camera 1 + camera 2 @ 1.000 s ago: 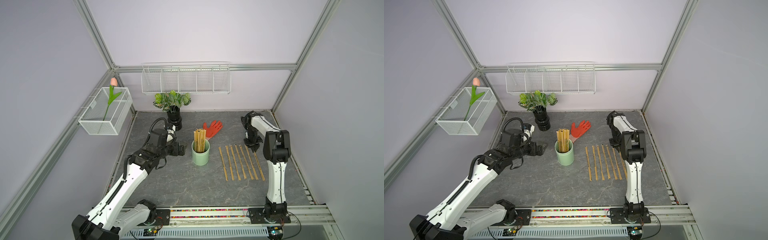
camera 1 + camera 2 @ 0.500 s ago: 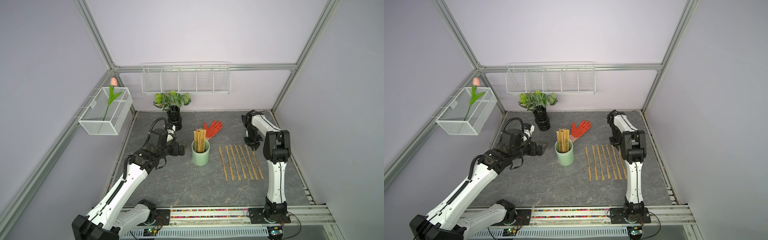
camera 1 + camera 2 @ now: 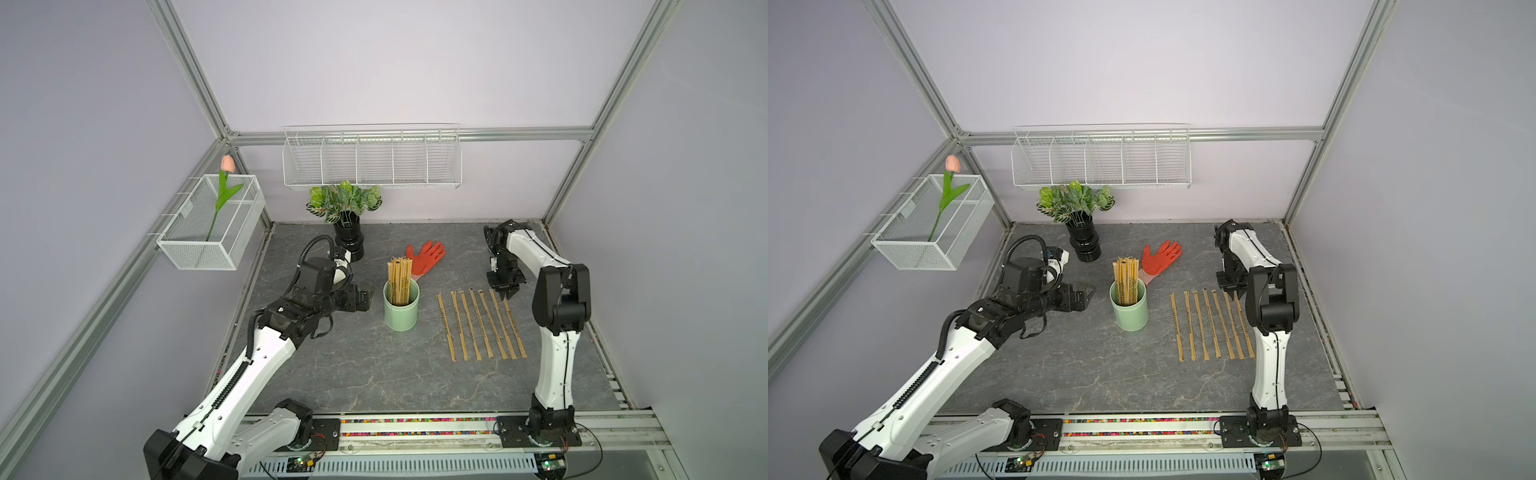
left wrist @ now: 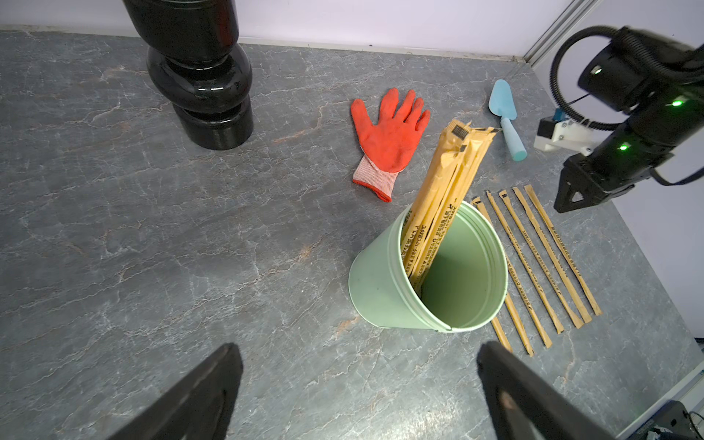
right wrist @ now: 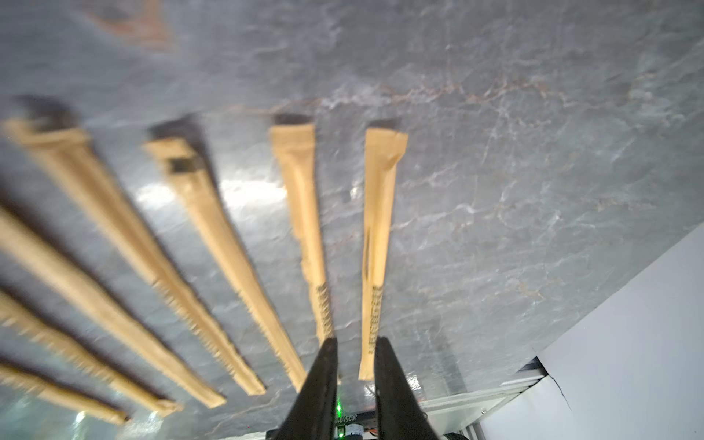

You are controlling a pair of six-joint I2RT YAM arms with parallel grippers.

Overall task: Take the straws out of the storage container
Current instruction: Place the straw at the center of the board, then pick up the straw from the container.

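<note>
The storage container, a mint-green cup (image 3: 401, 318) (image 3: 1130, 316) (image 4: 384, 289), stands mid-table with a bundle of tan straws (image 3: 399, 282) (image 3: 1126, 280) (image 4: 445, 198) upright in it. Several more straws (image 3: 478, 324) (image 3: 1210, 324) (image 5: 377, 228) lie in a row on the table to its right. My left gripper (image 3: 365, 298) (image 4: 358, 350) is wide open just left of the cup, apart from it. My right gripper (image 3: 506, 293) (image 5: 354, 343) hangs over the far end of the row's rightmost straw. Its jaws stand a narrow gap apart, and that straw lies flat on the table beneath them.
A black vase with a leafy plant (image 3: 349, 245) stands at the back left. Behind the cup lies a red glove (image 3: 426, 257). A blue trowel (image 4: 506, 118) rests near the back right. White wire baskets (image 3: 372, 160) (image 3: 212, 224) hang on the walls.
The right gripper's jaws have parted a little over the end of the rightmost straw. The left arm has not moved.
</note>
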